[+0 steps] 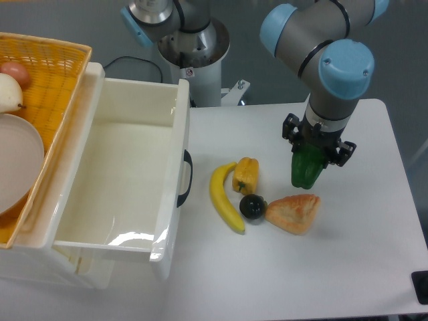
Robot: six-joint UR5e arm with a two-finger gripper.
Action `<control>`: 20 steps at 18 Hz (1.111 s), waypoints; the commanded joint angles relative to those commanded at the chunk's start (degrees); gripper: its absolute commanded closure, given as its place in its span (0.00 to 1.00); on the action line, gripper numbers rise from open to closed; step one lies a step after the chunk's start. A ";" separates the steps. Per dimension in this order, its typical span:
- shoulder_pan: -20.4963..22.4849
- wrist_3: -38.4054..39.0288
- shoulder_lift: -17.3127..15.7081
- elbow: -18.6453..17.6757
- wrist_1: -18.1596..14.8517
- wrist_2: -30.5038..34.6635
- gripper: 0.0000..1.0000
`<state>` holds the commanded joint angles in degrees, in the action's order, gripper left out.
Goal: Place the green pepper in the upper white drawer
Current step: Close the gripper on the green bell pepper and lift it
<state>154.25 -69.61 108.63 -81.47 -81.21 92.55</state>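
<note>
The green pepper (pixel 307 167) hangs upright over the table at right of centre, its top gripped between the fingers of my gripper (pixel 315 148), which is shut on it. Whether its tip touches the table I cannot tell. The upper white drawer (pixel 179 127) stands pulled open at the left, deep and with nothing inside, its dark curved handle (pixel 186 178) facing right. The pepper is well to the right of the drawer.
Between drawer and pepper lie a banana (pixel 225 196), a small yellow-orange pepper (pixel 245 174), a dark round fruit (pixel 253 206) and a piece of bread (pixel 294 212). An orange woven basket (pixel 59 73) with a plate and produce sits far left. The robot base (pixel 194 60) stands behind.
</note>
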 joint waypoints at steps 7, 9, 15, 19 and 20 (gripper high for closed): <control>0.26 4.38 -0.26 -0.09 0.44 -5.08 0.73; 0.26 5.27 -0.52 0.00 0.44 -5.62 0.73; 0.18 8.26 -2.81 -0.35 0.18 -10.37 0.73; -0.26 13.69 -4.74 -0.35 0.35 -15.98 0.73; -0.35 15.62 -5.79 -0.35 0.44 -17.65 0.73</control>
<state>153.90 -53.98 102.84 -81.83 -80.77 74.90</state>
